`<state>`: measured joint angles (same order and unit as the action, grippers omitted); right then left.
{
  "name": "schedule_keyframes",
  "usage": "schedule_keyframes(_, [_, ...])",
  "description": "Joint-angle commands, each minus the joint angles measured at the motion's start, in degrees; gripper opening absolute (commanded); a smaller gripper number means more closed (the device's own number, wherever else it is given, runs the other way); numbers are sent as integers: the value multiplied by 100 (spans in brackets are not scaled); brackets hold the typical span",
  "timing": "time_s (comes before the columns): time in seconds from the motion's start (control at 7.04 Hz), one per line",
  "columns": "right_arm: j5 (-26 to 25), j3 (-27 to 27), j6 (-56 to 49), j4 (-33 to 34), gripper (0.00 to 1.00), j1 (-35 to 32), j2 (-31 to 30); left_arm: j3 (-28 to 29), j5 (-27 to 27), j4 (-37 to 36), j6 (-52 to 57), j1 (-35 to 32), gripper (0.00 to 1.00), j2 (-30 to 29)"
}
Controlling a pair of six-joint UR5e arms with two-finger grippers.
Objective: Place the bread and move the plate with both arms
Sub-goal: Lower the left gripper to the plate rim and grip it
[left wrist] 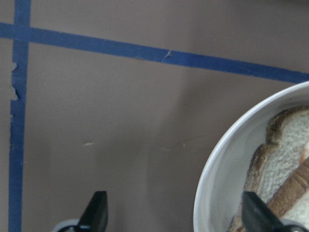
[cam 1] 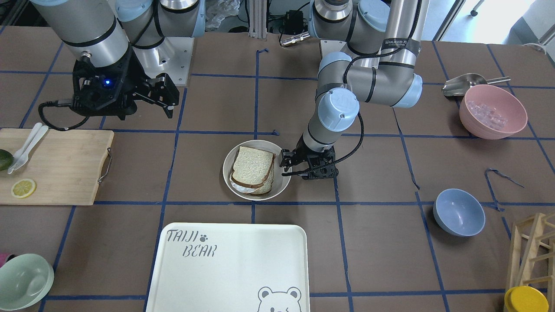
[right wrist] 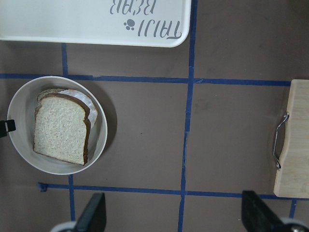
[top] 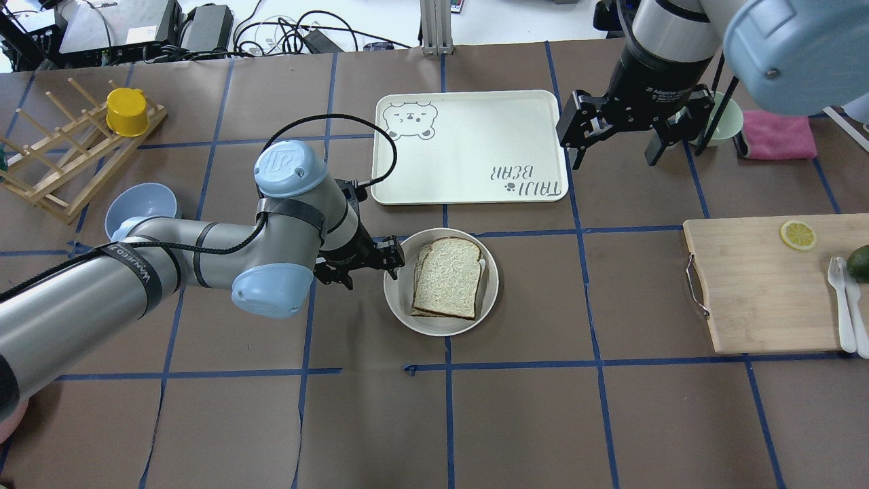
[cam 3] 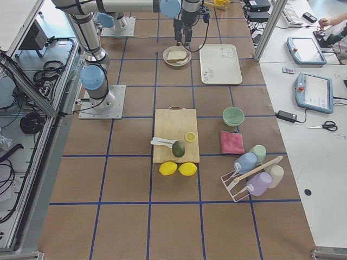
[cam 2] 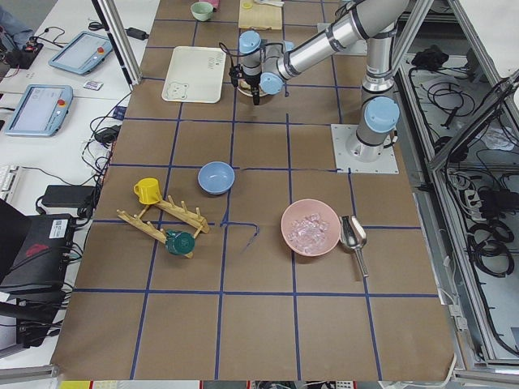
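The bread (top: 448, 277) lies as the top slice of a stack in the round cream plate (top: 400, 299), at the table's middle. A paler slice and something white show under it. My left gripper (top: 397, 261) is low at the plate's left rim and open. In the left wrist view (left wrist: 176, 211) one finger stands outside the rim (left wrist: 217, 159) and the other over the plate's inside. My right gripper (top: 614, 153) is open and empty, high above the table near the tray's corner. Its wrist view shows the bread (right wrist: 61, 130) and plate (right wrist: 19, 106) below.
The bear-print tray (top: 475, 115) lies just beyond the plate. A wooden cutting board (top: 753, 292) with a lemon slice (top: 798, 235) is to the right. A blue bowl (top: 139, 204) and a wooden rack (top: 61, 163) are to the left. A green bowl (top: 726, 122) and pink cloth (top: 777, 134) are far right.
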<state>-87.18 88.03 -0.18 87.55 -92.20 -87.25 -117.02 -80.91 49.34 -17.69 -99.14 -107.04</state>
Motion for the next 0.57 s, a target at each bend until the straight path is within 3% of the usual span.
schedule_keyframes(0.0, [-1,-5,-26,8,100,0,-37,3,83,-91,-59,-209,76,-176])
schedule_keyframes(0.43, [-1,4,-44,-9,100,0,-29,29,84,-285,-192,-395,76,-247])
